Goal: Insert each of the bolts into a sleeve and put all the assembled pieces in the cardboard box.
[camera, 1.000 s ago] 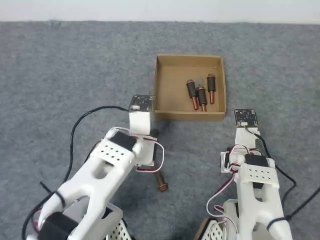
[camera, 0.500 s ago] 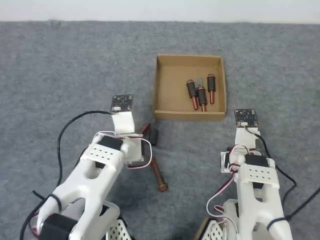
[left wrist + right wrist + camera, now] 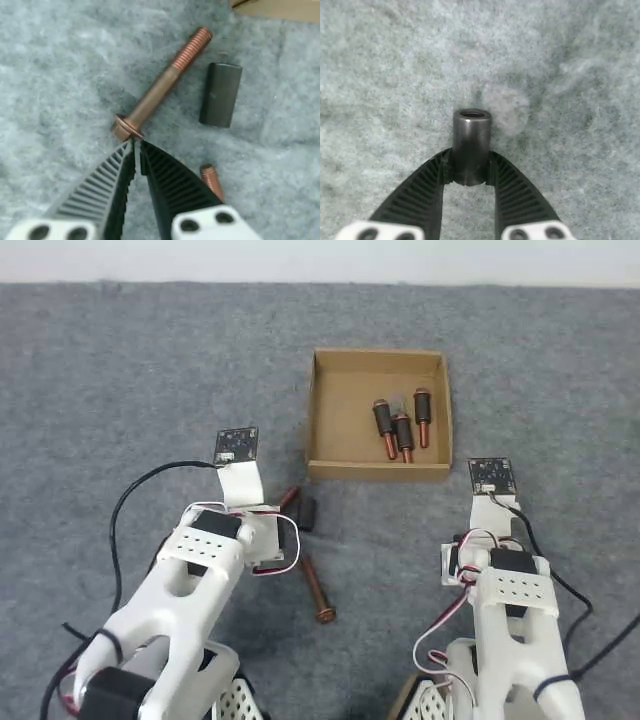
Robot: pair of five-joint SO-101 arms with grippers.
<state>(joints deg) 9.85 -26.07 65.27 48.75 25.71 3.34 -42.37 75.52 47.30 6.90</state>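
A copper bolt [image 3: 162,85] lies on the grey carpet with its head right at the tips of my left gripper [image 3: 136,146], which is shut with nothing in it. Beside the bolt lies a loose dark sleeve [image 3: 220,94], and the threaded end of a second bolt [image 3: 210,177] shows by one finger. My right gripper [image 3: 471,160] is shut on another dark sleeve [image 3: 471,137], held just over the carpet. From above, the first bolt [image 3: 290,497], the loose sleeve [image 3: 306,512] and the second bolt [image 3: 315,590] lie just in front of the cardboard box [image 3: 378,471].
Three assembled pieces [image 3: 400,425] lie in the right half of the box. My left arm [image 3: 215,550] stands left of the loose parts, my right arm [image 3: 510,590] in front of the box's right corner. Grey carpet covers the table all round.
My left arm has swung left, away from the box's front left corner, uncovering the bolt and the loose sleeve. The right arm has stayed still with its sleeve.
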